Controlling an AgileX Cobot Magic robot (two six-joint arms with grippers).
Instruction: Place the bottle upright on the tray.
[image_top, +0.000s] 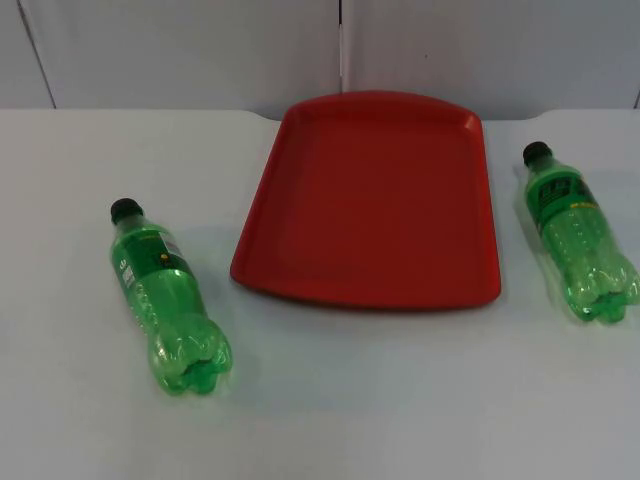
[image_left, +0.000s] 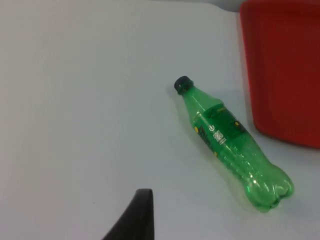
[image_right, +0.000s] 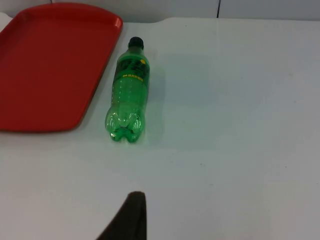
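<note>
Lying flat, two bottles (image_top: 168, 298) (image_top: 578, 236) flank the tray (image_top: 370, 200).

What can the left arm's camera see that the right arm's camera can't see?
The left wrist view has the bottle on the left side of the table, lying flat, with its black cap pointing away from the camera. It also has the left gripper's fingertip.

The right wrist view has the other green bottle, lying flat too, and the right gripper's fingertip.

Both see a part of the red tray with nothing on it, and the white table. No bottle is standing on the tray yet.
</note>
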